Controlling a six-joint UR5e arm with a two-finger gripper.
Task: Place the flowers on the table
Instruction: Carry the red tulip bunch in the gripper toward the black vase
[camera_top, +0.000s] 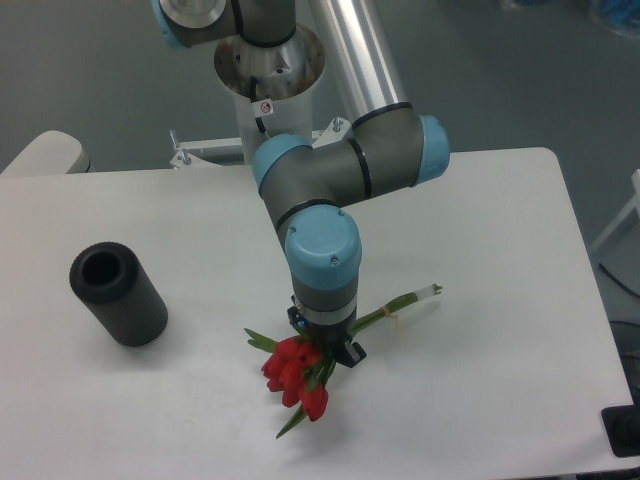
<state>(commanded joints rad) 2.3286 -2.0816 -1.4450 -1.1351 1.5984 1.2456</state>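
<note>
The flowers (296, 378), a bunch of red tulips with green stems and a pale band, are at my gripper, seen against the white table (480, 400) near its front middle. The red heads point toward the front edge and the stem ends (425, 293) point right and back. My gripper (325, 347) hangs straight down over the bunch, just behind the heads. The wrist and the tulip heads hide its fingers, so I cannot tell whether they are closed on the stems or whether the bunch rests fully on the table.
A black hollow cylinder (118, 293) stands upright at the left of the table. The arm's base column (268, 70) stands at the back edge. The table's front edge is close to the bunch.
</note>
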